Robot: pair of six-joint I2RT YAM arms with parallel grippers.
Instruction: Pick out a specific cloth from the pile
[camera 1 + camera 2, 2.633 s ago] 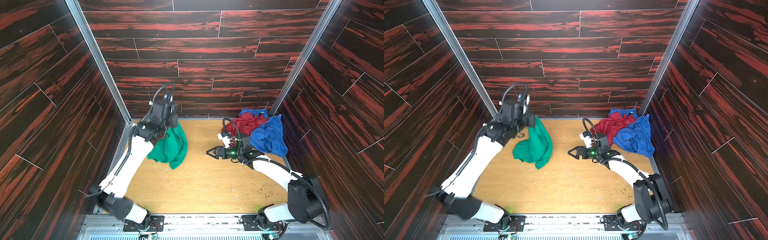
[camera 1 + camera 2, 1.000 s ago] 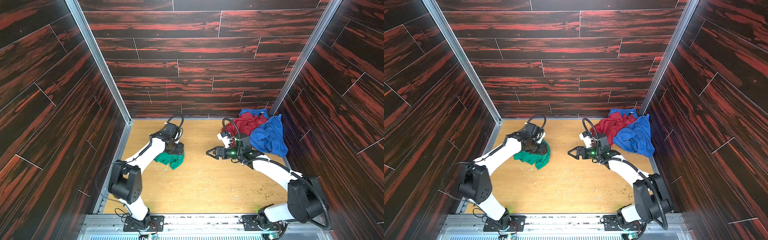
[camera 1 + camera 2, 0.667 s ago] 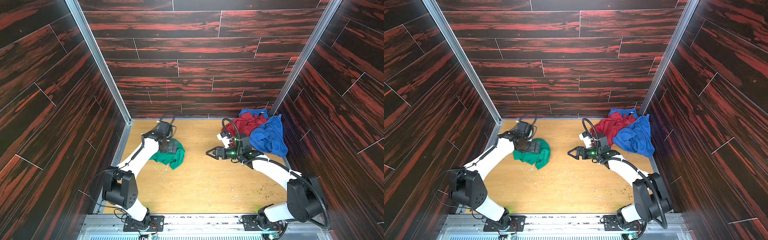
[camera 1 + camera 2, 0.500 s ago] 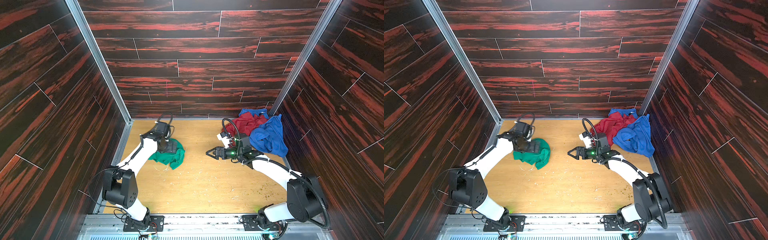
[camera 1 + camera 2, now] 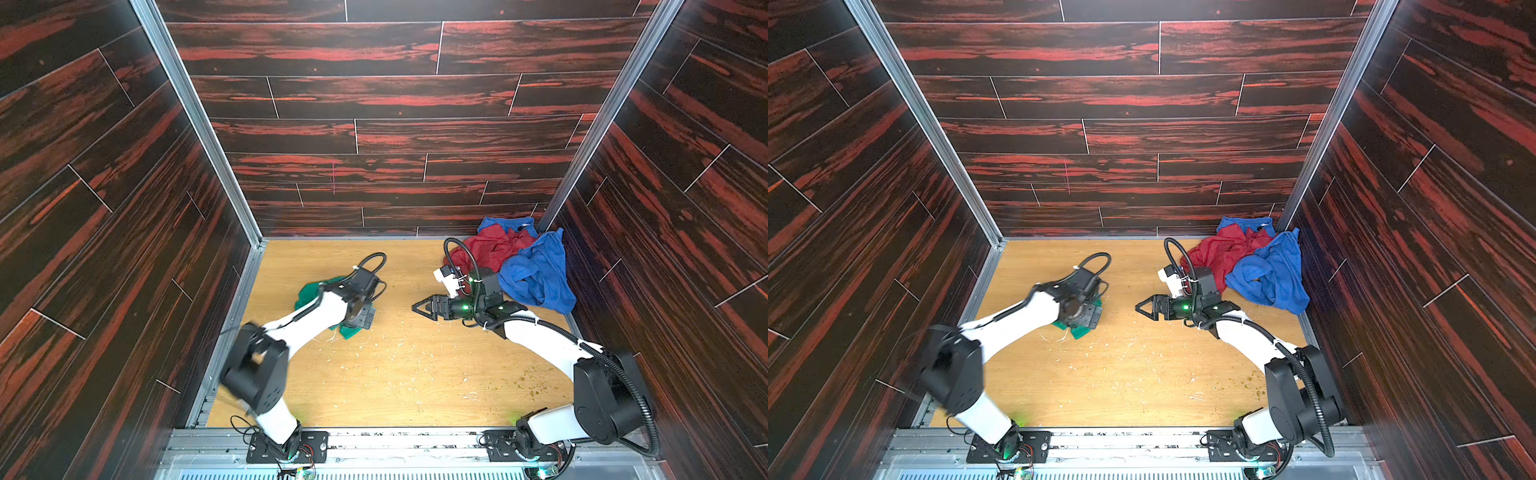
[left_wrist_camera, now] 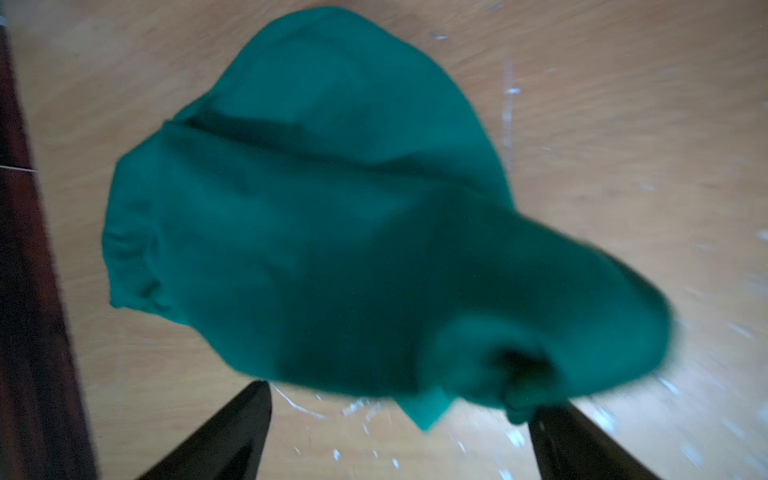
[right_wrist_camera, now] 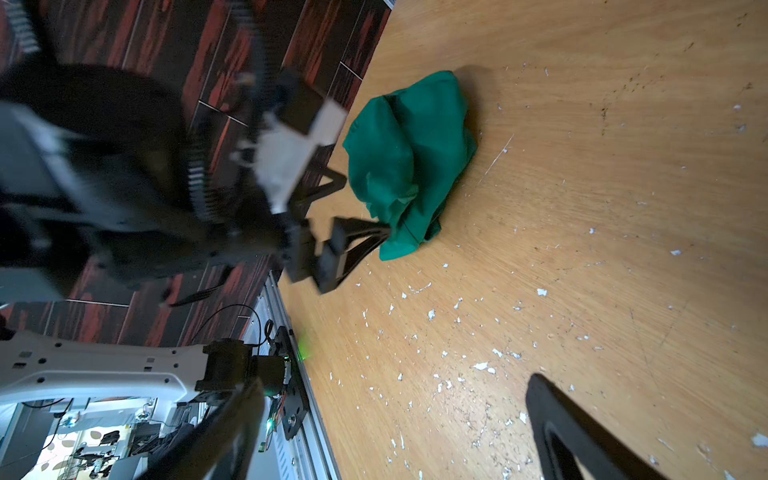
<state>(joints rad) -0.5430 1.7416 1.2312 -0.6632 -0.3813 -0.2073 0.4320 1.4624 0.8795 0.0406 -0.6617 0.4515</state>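
Left gripper [image 6: 401, 401], jaws apart, hovers over the green cloth [image 7: 411, 158], apparently set down well clear of the pile [image 5: 519, 266].

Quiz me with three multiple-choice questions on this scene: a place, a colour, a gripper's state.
1. Where is the green cloth? A) on the table, apart from the pile B) on top of the pile C) in the air
2. What colours are in the pile? A) yellow and white B) red and blue C) black and grey
3. The left gripper is: A) shut on the cloth B) out of view C) open

Answers: A, it lies crumpled across the table from the pile; B, only red and blue fabric shows there; C, its jaws stand spread, clamping nothing.
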